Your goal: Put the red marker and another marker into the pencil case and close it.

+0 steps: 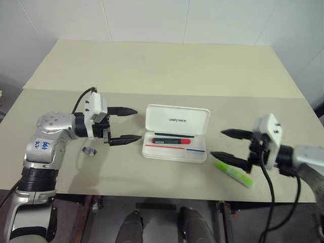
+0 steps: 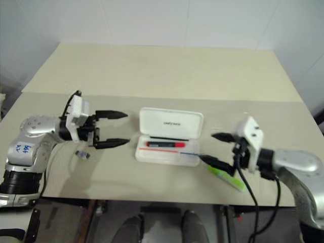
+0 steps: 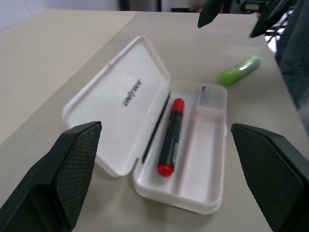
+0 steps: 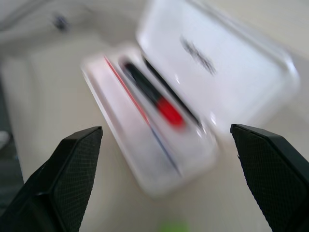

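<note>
Red marker (image 1: 171,140) already lies in the open case (image 1: 175,147). Your green marker (image 1: 234,173) lies on the table just under the right fingers (image 1: 226,146), spread empty, long axis slanting toward you. Left fingers (image 1: 125,124) spread empty, farther off.

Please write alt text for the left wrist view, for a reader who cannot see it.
An open white pencil case lies on a beige table, with the red marker inside it. A green highlighter lies on the table beyond the case. The left gripper, open, points at the case.
</note>
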